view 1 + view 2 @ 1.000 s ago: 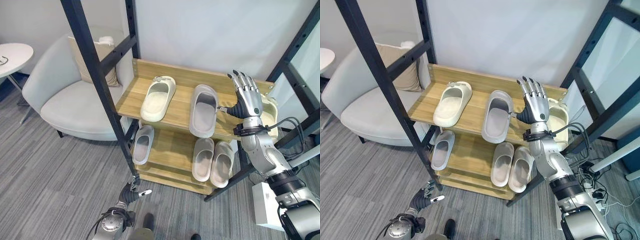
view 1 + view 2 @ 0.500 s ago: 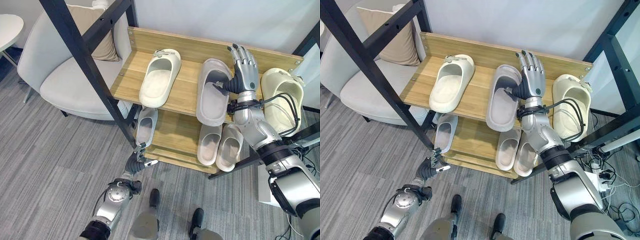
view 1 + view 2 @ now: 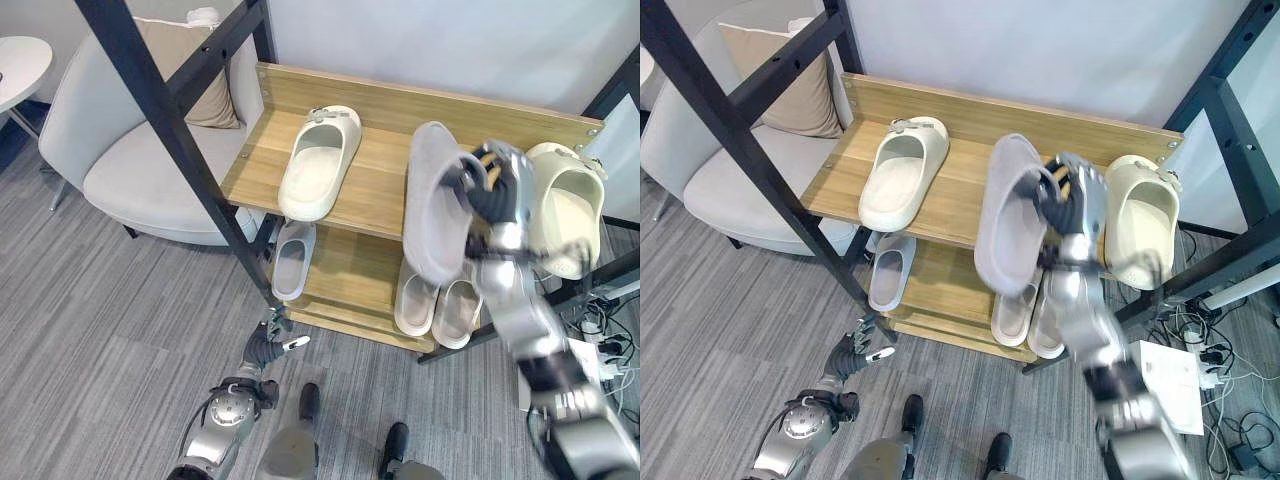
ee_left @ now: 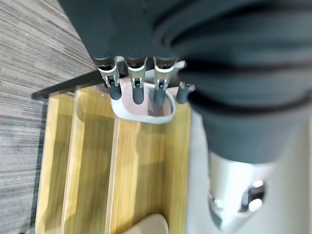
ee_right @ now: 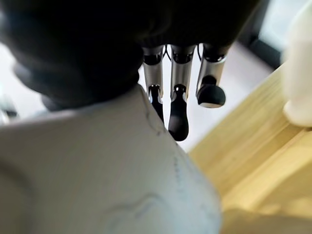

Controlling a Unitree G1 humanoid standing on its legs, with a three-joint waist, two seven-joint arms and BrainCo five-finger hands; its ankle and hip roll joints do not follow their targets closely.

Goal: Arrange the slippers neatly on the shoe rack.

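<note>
One grey slipper, tilted sole-out, smooth; right hand curled round it.

Shoe rack: light wood shelves with visible grain, black metal posts. Raised slipper: pale grey. Two top-shelf slippers and: cream. Lower-shelf slippers and: light grey. Floor: grey carpet with fine streaks. Armchair: light grey, with a beige cushion. Wall: white.
</note>
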